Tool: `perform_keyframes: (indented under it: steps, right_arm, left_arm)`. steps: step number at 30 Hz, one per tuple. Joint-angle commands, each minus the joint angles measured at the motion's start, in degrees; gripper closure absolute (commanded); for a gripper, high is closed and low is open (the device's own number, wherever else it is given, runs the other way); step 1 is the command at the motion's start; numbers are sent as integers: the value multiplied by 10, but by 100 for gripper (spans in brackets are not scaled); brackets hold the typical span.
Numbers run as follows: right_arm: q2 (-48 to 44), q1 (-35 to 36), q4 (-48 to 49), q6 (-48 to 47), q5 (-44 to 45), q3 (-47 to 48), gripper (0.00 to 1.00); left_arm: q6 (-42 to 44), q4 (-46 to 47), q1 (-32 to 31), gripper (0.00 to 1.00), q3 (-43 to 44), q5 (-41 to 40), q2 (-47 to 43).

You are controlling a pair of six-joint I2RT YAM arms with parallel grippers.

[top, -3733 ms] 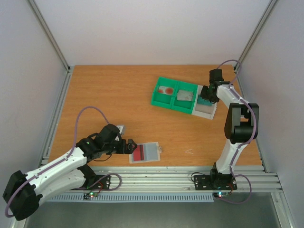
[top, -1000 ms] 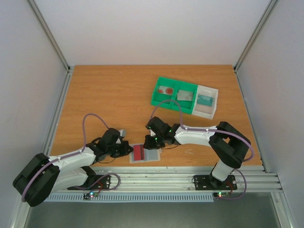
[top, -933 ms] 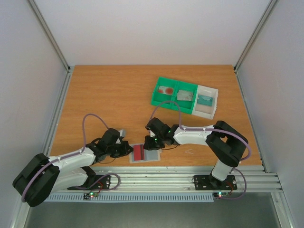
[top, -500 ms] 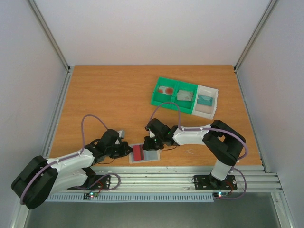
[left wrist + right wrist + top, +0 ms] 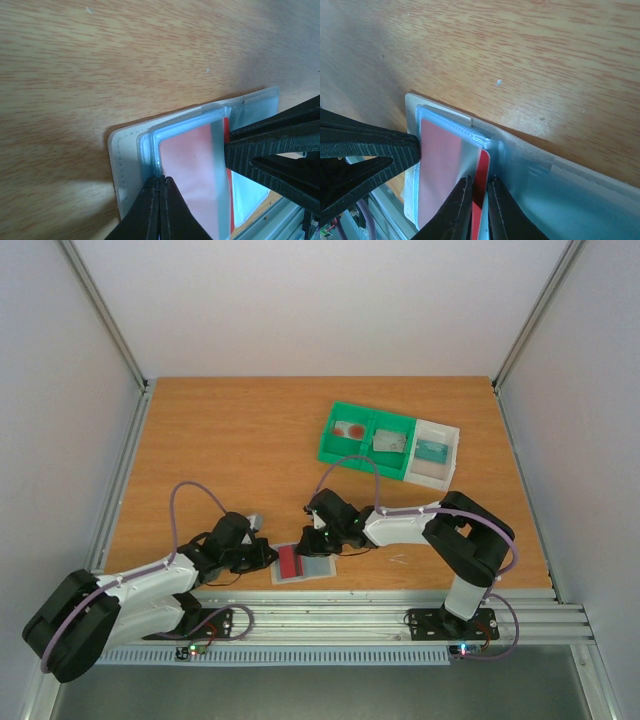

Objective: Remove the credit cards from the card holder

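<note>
Extraction step, live. The holder (image 5: 305,563) lies flat at the near edge of the table (image 5: 220,440), between the two arms, w/ a red card (image 5: 445,170) still inside its clear pocket.

L pincer (image 5: 159,182): shut tight, tips together on the holder's left edge, right at the pocket lip. It's anchoring the sleeve, by the look of it.

R pincer (image 5: 480,186): in from the opposite side, jaws narrow, only a slit apart, w/ the card's bare red corner running down between them. Reads as a nip on the card itself, not the plastic, tho the tips hide the exact contact. In the L wrist view its black fingers sit against the pocket's right side, touching.

Far side: green bin (image 5: 355,464) has a red-marked card (image 5: 349,429) in its left compartment and a greyish card (image 5: 388,442) in its right. A teal card (image 5: 433,451) sits in the white tray (image 5: 430,476) just beside the bin. So three are out and one's to go, I'd say.

Next move, my read: L opens and lets go of the sleeve, while R closes on the card. It needs a bite on the card only. If pocket film is caught too, the whole holder drags. The card's thin & slick and could slip from so small a bite.
</note>
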Motion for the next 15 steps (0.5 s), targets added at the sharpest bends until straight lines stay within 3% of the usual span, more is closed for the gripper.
perform_keyframes:
  steps: [1,6,15]
  right_arm:
    - [18,7,40,9,-20,-6,91]
    - [15,6,48,11,-26,-9,99]
    - [-14,-12,55,9,-29,-32,99]
  left_arm:
    - [6,-16,0,98,-12,-13,-5]
    - [6,-24,0,98,-12,-16,-14]
    - [14,-52,0,91,-7,-32,-31]
